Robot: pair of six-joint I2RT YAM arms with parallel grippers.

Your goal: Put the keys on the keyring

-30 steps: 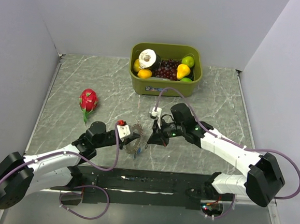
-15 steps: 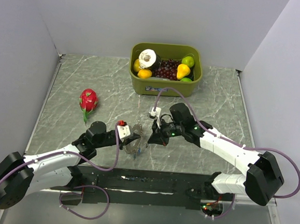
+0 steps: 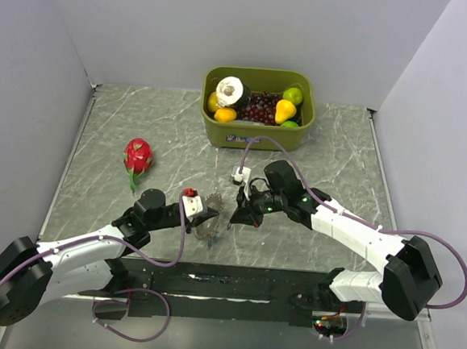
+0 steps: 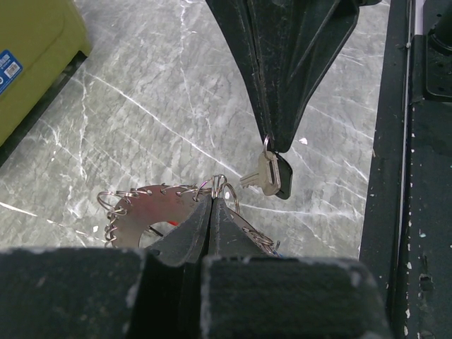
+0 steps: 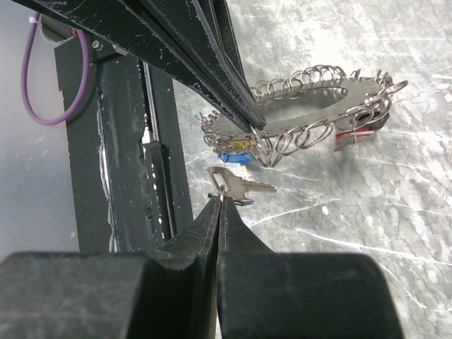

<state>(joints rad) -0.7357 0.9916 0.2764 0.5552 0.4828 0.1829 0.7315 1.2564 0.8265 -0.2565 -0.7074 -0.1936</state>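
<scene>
— Where's the keyring [image 4: 141,212] right now?

— Front and centre, held up above the table [image 3: 340,159], between the two arms. It's a flat metal band with little wire loops all round its rim. The left gripper [image 4: 210,206] has it: fingers pressed tight together on the near edge, pinching the band right among those loops.

— Held flat, or tilted?

— Tilted, I'd say, from the right wrist view.

— And the right arm?

— The right gripper [image 5: 220,203] is clamped shut too, on the small split ring of a silver key [image 5: 247,186]. The key dangles from the fingertips, blade out sideways, with something dark just behind it.

— Is the key on the ring?

— No. It hangs just beside the keyring's rim, very near the spot where the left fingers pinch, but apart. There's a sliver of table showing between them.

— Anything on those loops?

— A blue head [image 5: 235,157] shows under the near side, and a red head [image 5: 351,134] further round. The rest is too small to make out.

— What is on the table?

— A green bin [image 3: 257,134] at the back, well apart from the arms, and a dragon fruit [image 3: 138,155] off to the left.
</scene>
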